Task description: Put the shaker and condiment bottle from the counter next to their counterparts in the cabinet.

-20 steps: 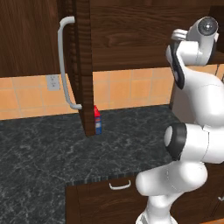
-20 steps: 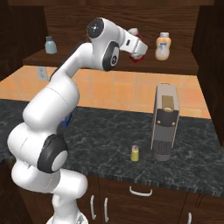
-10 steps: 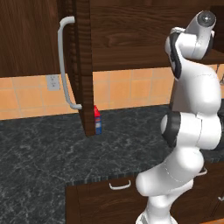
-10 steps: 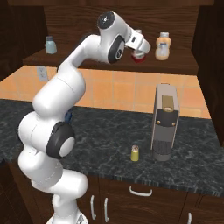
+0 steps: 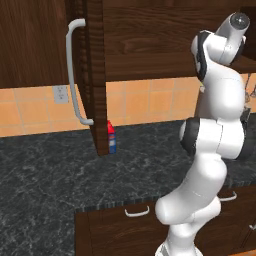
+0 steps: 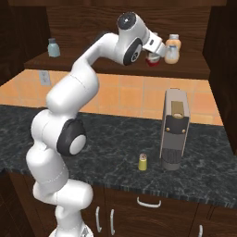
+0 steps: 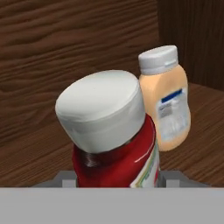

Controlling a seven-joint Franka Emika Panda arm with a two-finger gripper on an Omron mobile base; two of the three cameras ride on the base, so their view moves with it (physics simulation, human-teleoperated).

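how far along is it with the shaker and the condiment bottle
Nothing is set down yet. In hand: the gripper is closed on the red condiment bottle, up at the cabinet shelf close to the pale beige bottle, not yet released. Left: let go of it there, then fetch the yellow-green shaker, which stands on the counter beside the tall grey appliance.
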